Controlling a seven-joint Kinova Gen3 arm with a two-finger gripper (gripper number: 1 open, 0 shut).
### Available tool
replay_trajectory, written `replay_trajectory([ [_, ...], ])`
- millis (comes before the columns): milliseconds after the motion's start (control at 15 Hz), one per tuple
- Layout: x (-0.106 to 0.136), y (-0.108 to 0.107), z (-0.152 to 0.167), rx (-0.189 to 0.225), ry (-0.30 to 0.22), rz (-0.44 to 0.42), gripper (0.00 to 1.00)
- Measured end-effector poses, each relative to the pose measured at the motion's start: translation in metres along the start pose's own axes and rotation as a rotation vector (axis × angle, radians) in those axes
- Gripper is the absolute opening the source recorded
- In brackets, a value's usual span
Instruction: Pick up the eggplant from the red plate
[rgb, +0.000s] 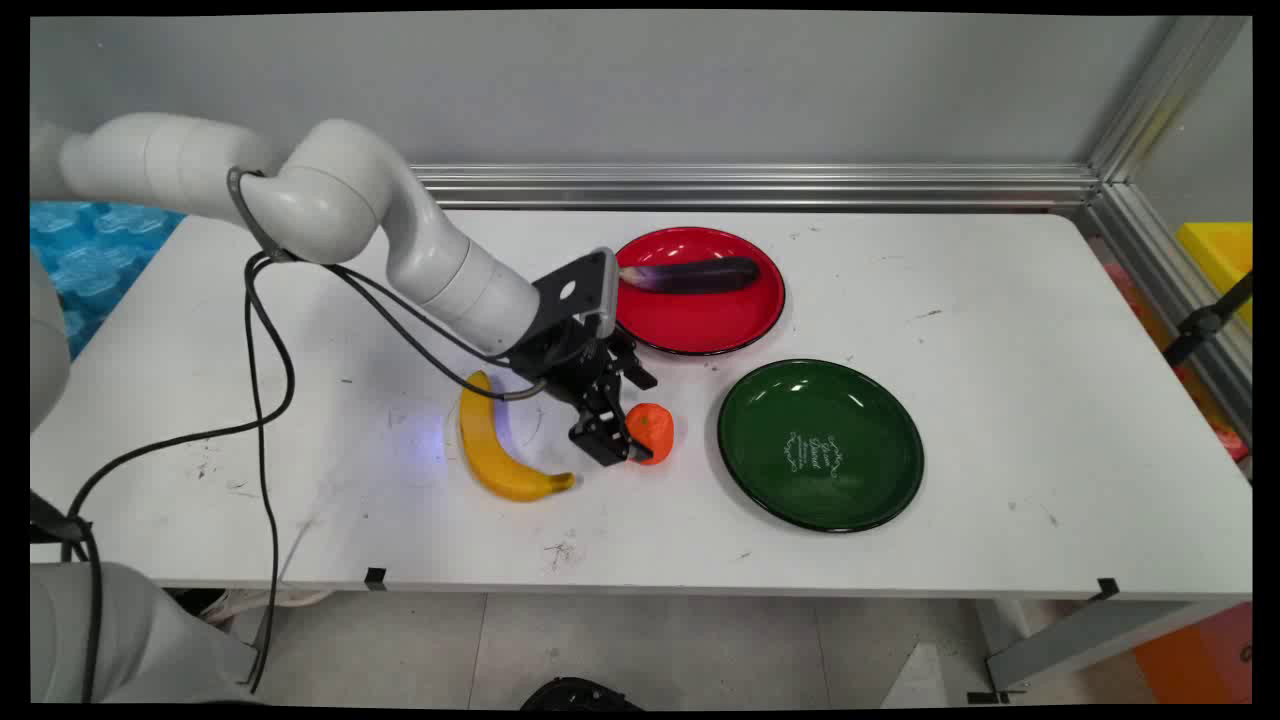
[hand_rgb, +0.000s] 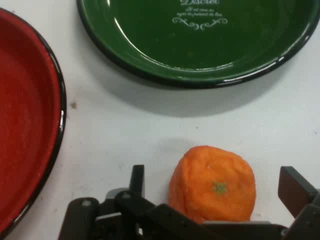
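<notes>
Fingers of the black gripper (rgb: 622, 440) stand wide open on either side of an orange (rgb: 652, 432), which sits on the white table (rgb: 1000, 420) just right of a banana (rgb: 493, 455). The hand view shows a gap between each finger (hand_rgb: 295, 190) and the fruit; the main view hides this. Only the main view shows an eggplant (rgb: 690, 275) lying on the red plate (rgb: 700, 325) at the far side. A green plate (rgb: 820, 445) lies near the orange's right.
</notes>
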Motion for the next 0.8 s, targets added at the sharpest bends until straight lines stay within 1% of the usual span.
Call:
replay_trajectory([
  [200, 0.005, -0.006, -0.007, 0.001, 0.009, -0.007, 1.0],
  [400, 0.011, -0.014, -0.023, 0.002, 0.011, -0.015, 1.0],
  [800, 0.009, -0.023, -0.064, -0.015, -0.015, -0.009, 1.0],
])
